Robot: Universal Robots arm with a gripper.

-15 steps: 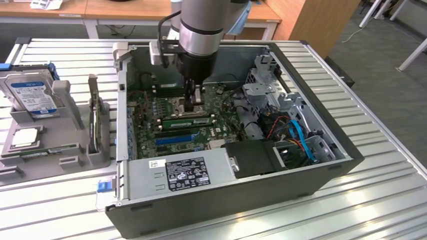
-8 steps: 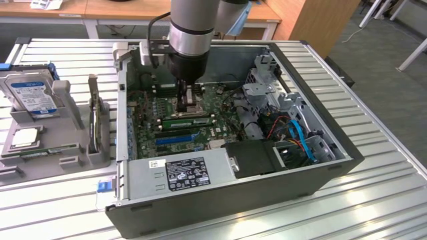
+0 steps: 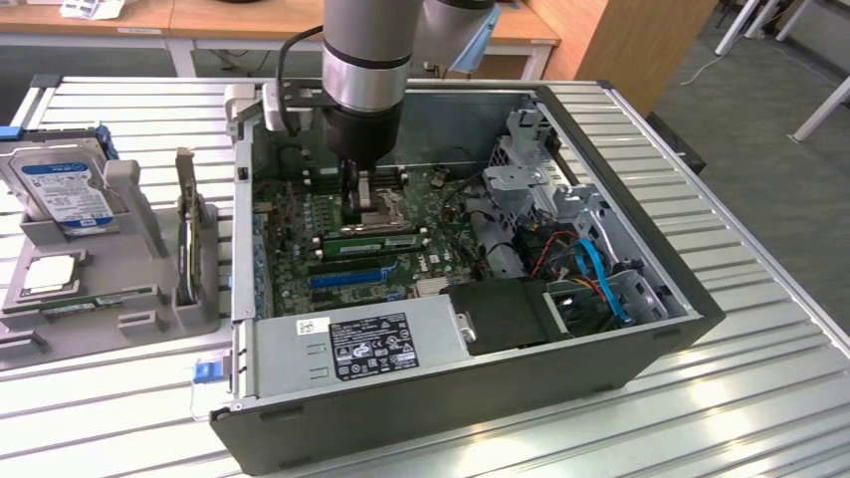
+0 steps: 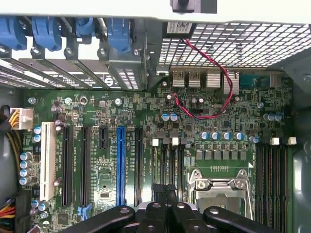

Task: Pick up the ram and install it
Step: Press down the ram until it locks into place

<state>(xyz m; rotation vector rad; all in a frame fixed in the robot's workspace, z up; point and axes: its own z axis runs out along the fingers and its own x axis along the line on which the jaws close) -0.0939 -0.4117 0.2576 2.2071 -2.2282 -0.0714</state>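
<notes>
Ribbed metal tabletop [image 3: 743, 329] carries an open computer case [image 3: 664, 329] lying on its side, with desks and a grey floor behind it. The arm reaches down into the case, and its claw [image 3: 356, 194] hangs low over the motherboard [image 3: 299, 224], at the CPU socket [image 3: 369, 206]. In the wrist view the claw [image 4: 165, 191] has its black fingers [image 4: 156, 190] pressed together, and nothing can be seen between them.

The ram [image 3: 376, 239], a green stick with a pale label, lies lengthwise along the memory slots just beside the claw, on the side toward the power supply [image 3: 358, 344]. It is apart from the fingertips. Whether it sits fully down in its slot cannot be told.

Past the ram from the claw runs the blue expansion slot [image 3: 352, 274], which the wrist view shows as a long blue strip [image 4: 120, 165] among black slots. The CPU socket [image 4: 218, 191] lies just next to the claw there, and a red wire [image 4: 214, 82] loops farther off near the rear ports. Well away from the claw, outside the case on the exterior view's left, a hard drive [image 3: 60, 189] stands in a grey holder [image 3: 133, 299].
</notes>
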